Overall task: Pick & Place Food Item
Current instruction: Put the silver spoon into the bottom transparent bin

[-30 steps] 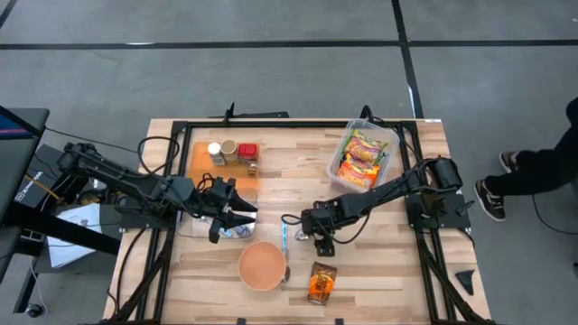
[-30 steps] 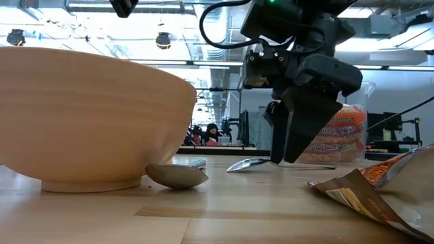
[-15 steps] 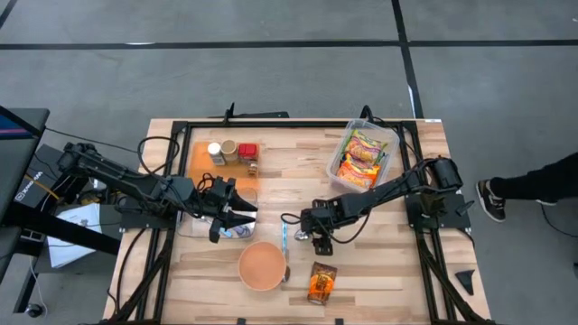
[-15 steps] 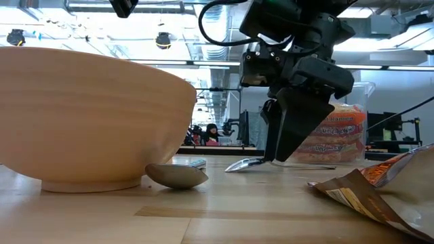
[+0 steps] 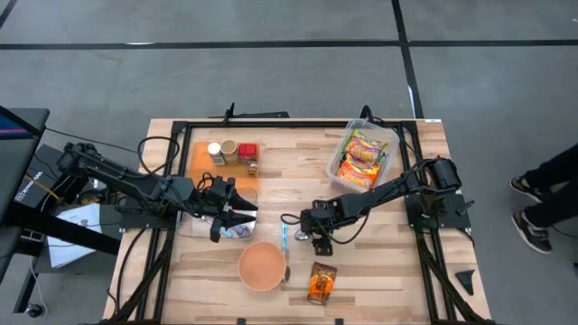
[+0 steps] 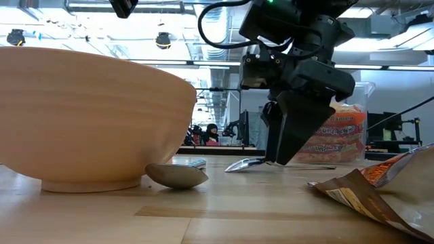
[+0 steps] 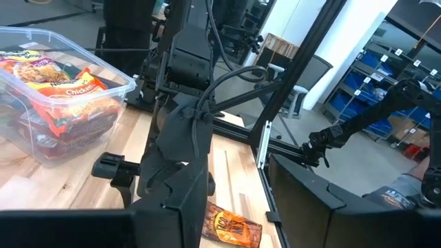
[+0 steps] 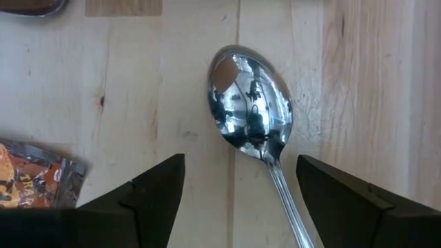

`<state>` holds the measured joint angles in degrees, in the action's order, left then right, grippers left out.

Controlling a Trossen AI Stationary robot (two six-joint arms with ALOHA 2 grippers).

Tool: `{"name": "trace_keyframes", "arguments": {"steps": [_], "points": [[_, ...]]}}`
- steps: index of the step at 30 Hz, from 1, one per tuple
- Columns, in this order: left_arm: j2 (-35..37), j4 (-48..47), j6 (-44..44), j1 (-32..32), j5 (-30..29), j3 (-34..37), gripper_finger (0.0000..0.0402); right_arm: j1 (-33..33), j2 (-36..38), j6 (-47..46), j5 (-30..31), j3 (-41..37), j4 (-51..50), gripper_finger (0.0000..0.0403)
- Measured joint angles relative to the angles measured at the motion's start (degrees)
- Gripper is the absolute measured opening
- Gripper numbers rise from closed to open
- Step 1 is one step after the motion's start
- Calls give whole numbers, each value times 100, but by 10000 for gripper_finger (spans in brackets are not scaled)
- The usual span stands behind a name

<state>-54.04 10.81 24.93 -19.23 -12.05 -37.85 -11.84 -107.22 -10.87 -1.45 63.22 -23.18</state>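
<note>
Pale plank table (black-framed), grey concrete floor around

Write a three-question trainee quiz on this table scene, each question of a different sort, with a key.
1. True or false: the right claw is open, its fingers on either side of a metal spoon lying on the table.
2. Multiple choice: the clear tub at the table's far right holds (A) fruit, (B) snack packets, (C) spice jars.
3. Fill in: on the side of the table nearest the camera, beside the wooden bowl, lies an orange snack ____.

Key: 1 true; 2 B; 3 packet.
</note>
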Motion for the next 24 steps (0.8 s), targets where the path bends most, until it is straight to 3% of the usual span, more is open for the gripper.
{"name": "trace_keyframes", "arguments": {"steps": [24], "points": [[-2, 9, 96, 0, 2, 0, 149, -79, -385, -267, -60, 24, 138, 262]]}}
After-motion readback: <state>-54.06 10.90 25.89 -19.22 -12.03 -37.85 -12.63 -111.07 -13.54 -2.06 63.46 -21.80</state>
